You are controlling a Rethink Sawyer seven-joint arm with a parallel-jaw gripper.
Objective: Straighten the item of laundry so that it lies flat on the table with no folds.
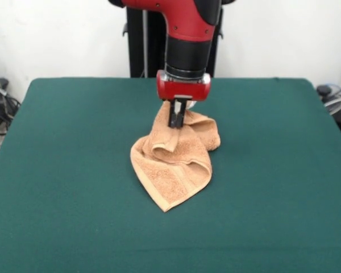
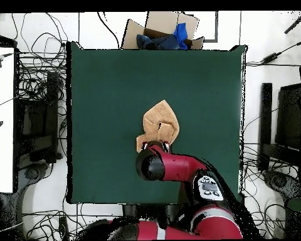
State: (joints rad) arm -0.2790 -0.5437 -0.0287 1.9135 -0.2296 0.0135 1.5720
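Observation:
The tan terry-cloth towel lies crumpled and folded over itself near the middle of the dark green table. One corner points toward the front edge. My gripper comes straight down onto the towel's far upper part, and its dark fingers are shut on a raised fold of the cloth there. In the overhead view the towel shows as a leaf shape just beyond the arm's red head, which hides the gripper. A small white tag shows just behind the fingers.
The red and black arm reaches in from the table's robot side. A cardboard box with blue cloth sits off the far edge in the overhead view. Cables and equipment lie on the floor around the table.

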